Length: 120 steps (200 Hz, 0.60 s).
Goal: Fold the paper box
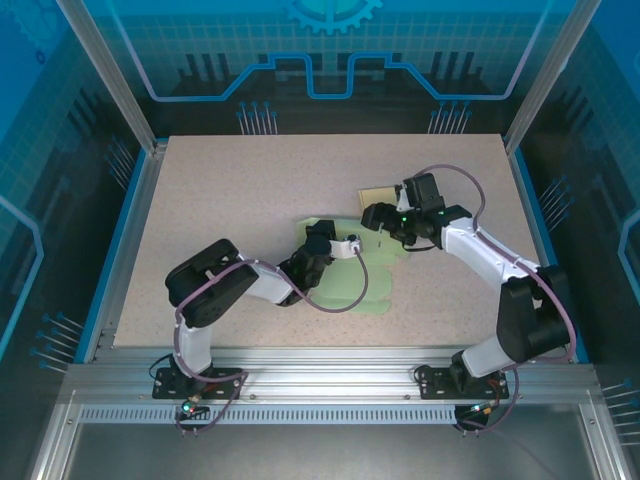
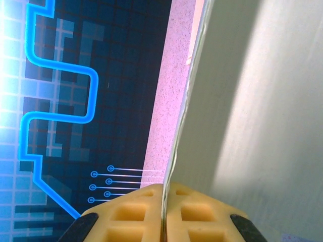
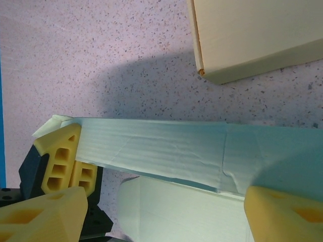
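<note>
Pinching one end of a raised flap, the left gripper (image 1: pixel 320 238) holds a pale green, flat-cut paper box sheet (image 1: pixel 352 287) that lies near the middle of the speckled beige counter (image 1: pixel 250 190), seen from the overhead camera. In the left wrist view, that gripper (image 2: pixel 164 195) has its yellow jaws pressed together on the thin edge of the green sheet (image 2: pixel 262 126), which stands on edge in front of the lens, with a strip of counter (image 2: pixel 174 91) beyond it. The right gripper (image 1: pixel 378 216) hangs over the sheet's far part, close to the left one. From the right wrist camera its jaws stand wide apart, the right gripper (image 3: pixel 164 197) poised over the lifted green flap (image 3: pixel 166 151), which runs across the space between the two yellow fingers (image 3: pixel 45 214); no contact with the paper can be made out. The same view catches the left arm's yellow pads (image 3: pixel 63 161) clamped on the flap's corner. A tan cardboard box (image 3: pixel 252 35) rests on the counter (image 3: pixel 101 50) just beyond the flap, apart from it, and shows overhead as a small tan shape (image 1: pixel 377 193) beside the right gripper.
</note>
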### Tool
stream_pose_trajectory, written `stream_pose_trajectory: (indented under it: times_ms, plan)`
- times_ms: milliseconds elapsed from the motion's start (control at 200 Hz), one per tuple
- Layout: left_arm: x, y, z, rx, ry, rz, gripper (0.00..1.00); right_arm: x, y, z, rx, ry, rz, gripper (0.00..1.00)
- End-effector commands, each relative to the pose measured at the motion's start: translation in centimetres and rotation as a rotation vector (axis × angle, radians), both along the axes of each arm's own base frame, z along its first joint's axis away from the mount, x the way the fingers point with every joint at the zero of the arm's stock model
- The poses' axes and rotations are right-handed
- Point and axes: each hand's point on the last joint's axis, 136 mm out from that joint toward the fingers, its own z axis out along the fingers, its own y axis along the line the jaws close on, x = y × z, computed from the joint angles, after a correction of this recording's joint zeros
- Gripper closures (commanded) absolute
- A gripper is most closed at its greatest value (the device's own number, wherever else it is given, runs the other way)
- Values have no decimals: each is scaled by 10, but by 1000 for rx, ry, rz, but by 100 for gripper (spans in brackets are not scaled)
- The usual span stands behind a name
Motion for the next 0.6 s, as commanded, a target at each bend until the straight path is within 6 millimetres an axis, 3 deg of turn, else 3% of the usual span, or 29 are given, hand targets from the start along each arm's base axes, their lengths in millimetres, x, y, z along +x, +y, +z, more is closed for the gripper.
stream_pose_trajectory:
  times_ms: [0, 125, 595]
  plan:
    - [3, -14, 28, -88, -85, -10, 90, 0, 0, -12, -27, 37, -13, 18]
    - [1, -14, 29, -77, -100, -19, 90, 3, -15, -14, -125, 27, -29, 13]
    - [2, -14, 25, -63, -115, -21, 90, 22, -26, -12, -270, -1, 13, 4]
